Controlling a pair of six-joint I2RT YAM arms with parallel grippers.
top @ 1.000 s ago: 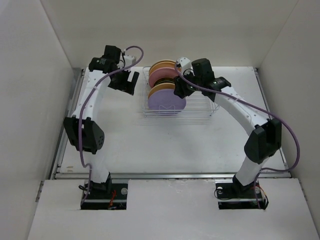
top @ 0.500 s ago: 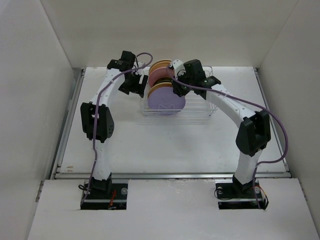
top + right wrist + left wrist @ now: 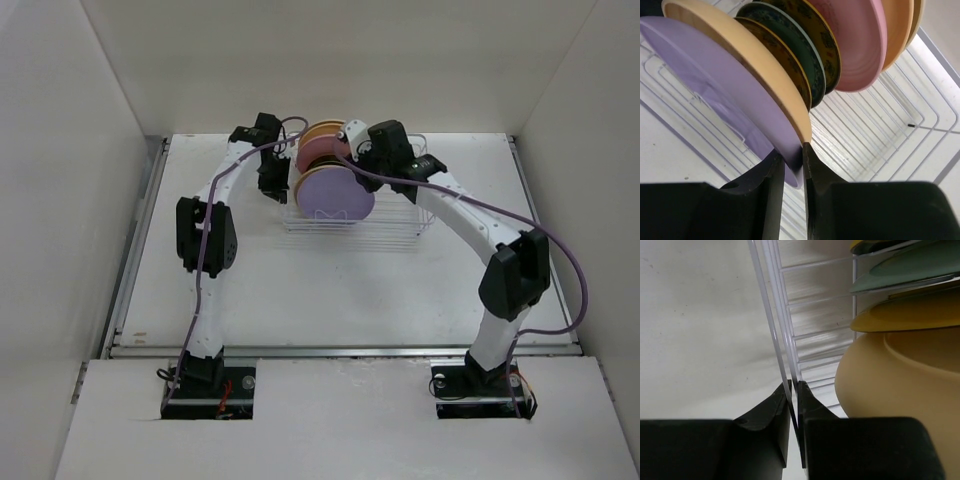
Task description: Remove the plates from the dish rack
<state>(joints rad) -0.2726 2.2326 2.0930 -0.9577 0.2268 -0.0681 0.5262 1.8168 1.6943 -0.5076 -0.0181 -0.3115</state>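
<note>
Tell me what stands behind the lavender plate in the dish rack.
Right behind the lavender plate stands a yellow plate, then smaller dark patterned plates, a pink plate and a cream plate, all in the dish rack. Each covers much of the next one's face.

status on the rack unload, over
Left gripper shut on silver-white wire dish rack rim. Right gripper shut on round lavender plate edge. Round cream plate close behind it.

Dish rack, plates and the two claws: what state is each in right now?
Dish rack: holds plates, side wire pinched.
Lavender plate: upright in the rack, rim gripped.
Other plates: upright in the rack.
Left claw: shut on the dish rack.
Right claw: shut on the lavender plate.
</note>
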